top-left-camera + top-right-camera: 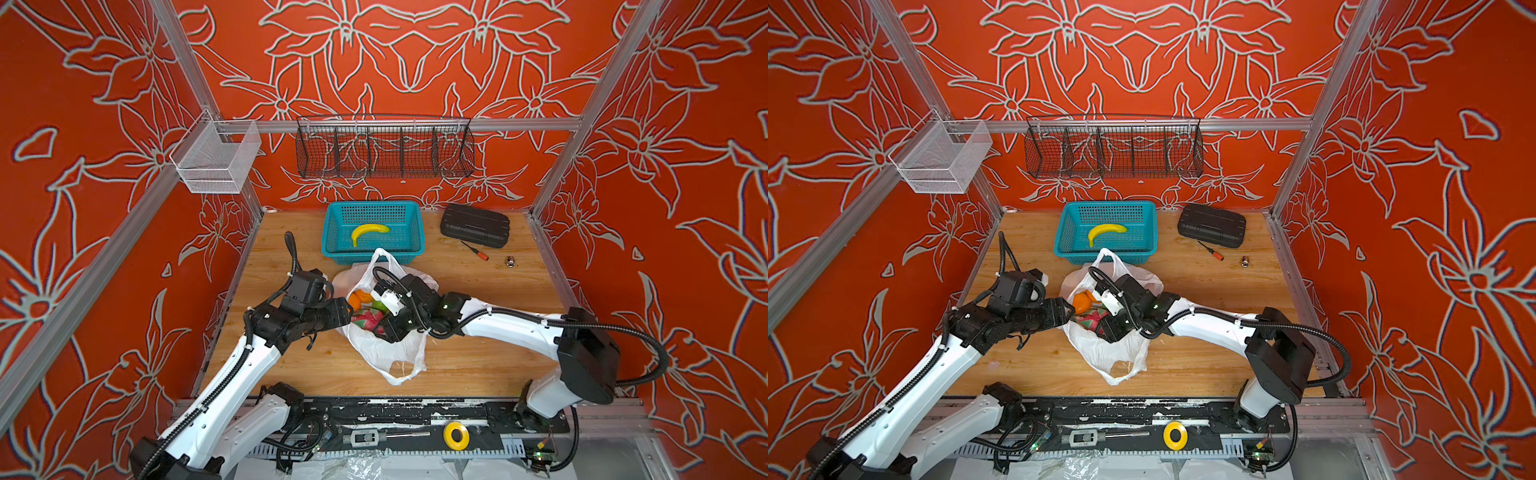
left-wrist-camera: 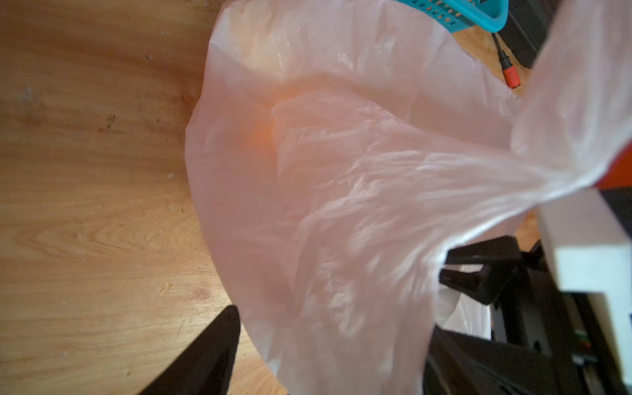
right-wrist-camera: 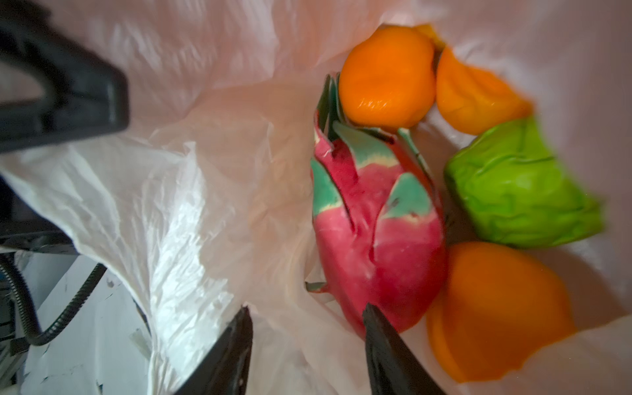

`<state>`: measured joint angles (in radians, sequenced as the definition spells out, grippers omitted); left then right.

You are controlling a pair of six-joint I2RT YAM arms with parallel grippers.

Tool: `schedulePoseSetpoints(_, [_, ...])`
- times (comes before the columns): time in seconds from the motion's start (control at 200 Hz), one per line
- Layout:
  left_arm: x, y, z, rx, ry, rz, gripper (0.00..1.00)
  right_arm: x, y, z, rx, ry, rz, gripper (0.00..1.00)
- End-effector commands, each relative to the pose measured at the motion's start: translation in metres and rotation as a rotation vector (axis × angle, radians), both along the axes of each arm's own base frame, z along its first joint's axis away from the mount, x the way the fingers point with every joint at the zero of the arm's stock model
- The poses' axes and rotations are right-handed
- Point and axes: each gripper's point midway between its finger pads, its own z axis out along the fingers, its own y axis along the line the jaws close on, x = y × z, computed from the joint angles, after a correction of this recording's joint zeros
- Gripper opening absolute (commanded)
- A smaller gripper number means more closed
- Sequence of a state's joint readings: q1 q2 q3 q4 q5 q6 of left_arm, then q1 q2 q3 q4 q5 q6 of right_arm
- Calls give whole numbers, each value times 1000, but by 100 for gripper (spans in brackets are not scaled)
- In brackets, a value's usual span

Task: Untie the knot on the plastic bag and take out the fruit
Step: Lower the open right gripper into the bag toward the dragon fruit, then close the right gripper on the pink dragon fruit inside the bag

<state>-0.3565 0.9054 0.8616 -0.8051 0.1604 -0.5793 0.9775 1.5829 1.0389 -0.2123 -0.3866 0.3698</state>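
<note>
Your plastic bag (image 1: 386,353) is lying open at the centre, holding the fruit (image 3: 386,75). Your right gripper (image 3: 306,307) is reaching in from 3 o'clock, jaws apart beside the dragon fruit (image 3: 376,239), seemingly gripping nothing. At 9 o'clock your left gripper (image 1: 347,311) is meeting the bag's wall; I cannot tell its jaws' state.

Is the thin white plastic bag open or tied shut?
Open: the bag's mouth gapes, showing round oranges and a red-pink dragon fruit.
</note>
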Motion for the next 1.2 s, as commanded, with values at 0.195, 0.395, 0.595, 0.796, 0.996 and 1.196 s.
schedulePoseSetpoints(0.195, [-11, -6, -40, -9, 128, -16, 65, -46, -7, -47, -34, 188, 5, 52])
schedulePoseSetpoints(0.395, [-16, -2, -55, 4, 153, 0, 54, -40, -9, -41, -65, 140, -2, 57])
schedulePoseSetpoints(0.595, [-15, -2, -59, 3, 153, 7, 40, -6, -16, -3, -63, -51, -104, 65])
schedulePoseSetpoints(0.796, [-16, 1, -59, 20, 154, 8, 31, 26, -23, 16, -90, -249, -169, 79])
schedulePoseSetpoints(0.996, [-19, 8, -59, 49, 151, 32, 20, 31, -5, 9, -151, -284, -51, 94])
schedulePoseSetpoints(1.196, [-20, 10, -59, 54, 148, 32, 18, 35, 14, -7, -195, -262, 31, 97])
